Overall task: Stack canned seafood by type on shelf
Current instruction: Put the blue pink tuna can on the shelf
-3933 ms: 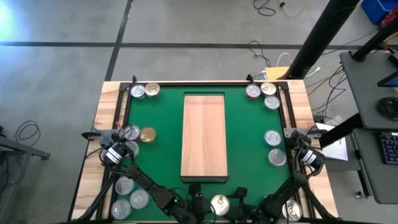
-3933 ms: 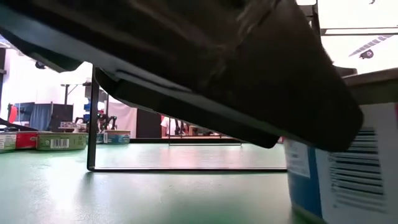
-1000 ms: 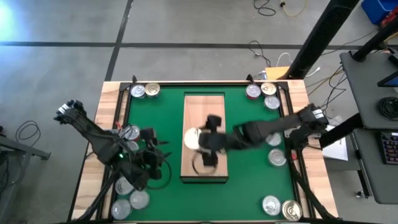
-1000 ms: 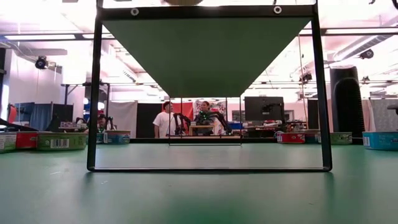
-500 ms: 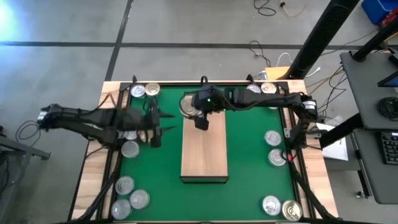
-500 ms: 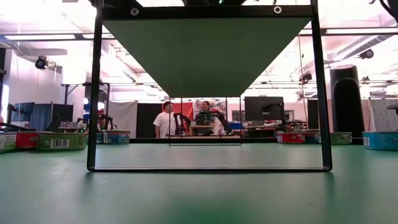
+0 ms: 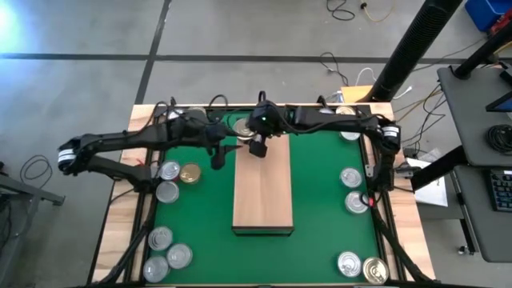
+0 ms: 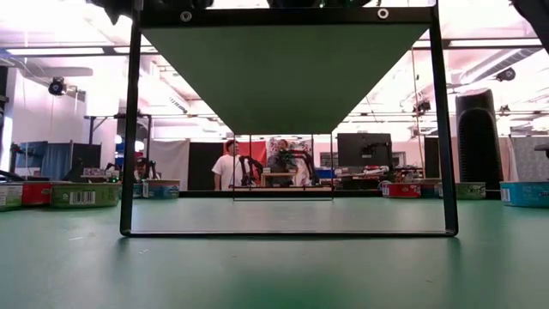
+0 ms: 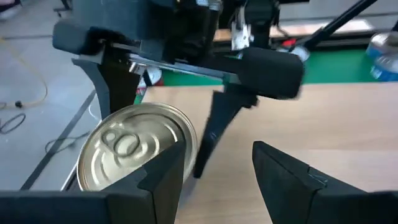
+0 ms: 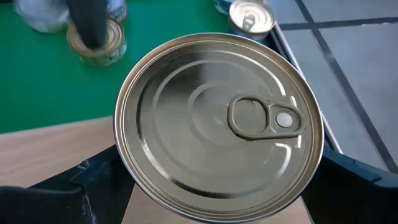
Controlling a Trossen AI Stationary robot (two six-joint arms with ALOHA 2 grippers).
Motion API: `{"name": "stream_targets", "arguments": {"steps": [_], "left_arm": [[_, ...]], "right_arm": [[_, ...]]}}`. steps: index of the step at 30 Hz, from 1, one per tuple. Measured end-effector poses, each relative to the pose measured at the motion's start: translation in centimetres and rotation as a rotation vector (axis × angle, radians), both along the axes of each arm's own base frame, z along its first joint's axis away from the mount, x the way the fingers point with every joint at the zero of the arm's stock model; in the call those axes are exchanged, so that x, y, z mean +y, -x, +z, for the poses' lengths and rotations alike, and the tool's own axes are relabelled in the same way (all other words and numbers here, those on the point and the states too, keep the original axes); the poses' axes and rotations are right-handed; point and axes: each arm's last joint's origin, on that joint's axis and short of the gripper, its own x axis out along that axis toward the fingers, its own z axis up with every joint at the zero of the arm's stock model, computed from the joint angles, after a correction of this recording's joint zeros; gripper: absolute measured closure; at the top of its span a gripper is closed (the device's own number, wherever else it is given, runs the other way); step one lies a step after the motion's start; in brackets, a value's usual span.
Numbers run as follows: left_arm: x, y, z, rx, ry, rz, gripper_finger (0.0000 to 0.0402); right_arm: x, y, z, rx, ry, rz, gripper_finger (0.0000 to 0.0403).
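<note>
Both arms have swung out from the near edge of the table to its far end — about four seconds ago they sat folded at the near corners, and the low view was blocked by a dark arm that has since lifted clear. The right gripper (image 7: pixel 250 138) carried a gold-topped can (image 10: pixel 219 126) from the near edge of the table up to the shelf's far left corner. The left gripper (image 7: pixel 226 149) moved from the near edge of the table to just left of that same corner — the can near the front edge is gone from there
</note>
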Motion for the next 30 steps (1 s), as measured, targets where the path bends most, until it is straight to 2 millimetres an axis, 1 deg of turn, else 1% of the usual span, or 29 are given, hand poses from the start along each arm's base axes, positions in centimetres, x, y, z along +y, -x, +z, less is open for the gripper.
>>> {"name": "stream_targets", "arguments": {"steps": [4, 7, 11, 15, 23, 27, 30], "left_arm": [[0.9, -1.2, 0.2, 0.005, 0.006, 0.023, 0.0225], [2.0, -1.7, 0.6, 0.013, -0.039, 0.095, 0.0225], [4.2, -2.0, -0.1, 0.045, -0.038, 0.165, 0.0225], [5.9, -2.2, -1.2, 0.075, 0.004, 0.165, 0.0225], [6.6, -3.5, -3.2, 0.127, 0.026, 0.126, 0.0225], [6.8, -3.9, -3.7, 0.136, 0.031, 0.126, 0.0225], [6.8, -3.9, -3.7, 0.135, 0.032, 0.124, 0.0225]], "right_arm": [[-0.3, -0.3, -0.8, 0.021, -0.005, -0.004, 0.0036], [-0.4, -0.4, -1.1, 0.023, -0.011, -0.013, 0.0035], [-0.6, -0.3, -1.2, 0.026, -0.023, -0.027, 0.0034], [-0.6, -0.2, -1.3, 0.038, -0.035, -0.035, 0.0033], [-0.5, 0.0, -1.6, 0.076, -0.045, -0.036, 0.0033], [-0.5, 0.2, -1.6, 0.091, -0.048, -0.036, 0.0033], [-0.4, 0.5, -1.4, 0.106, -0.052, -0.037, 0.0032]]}}
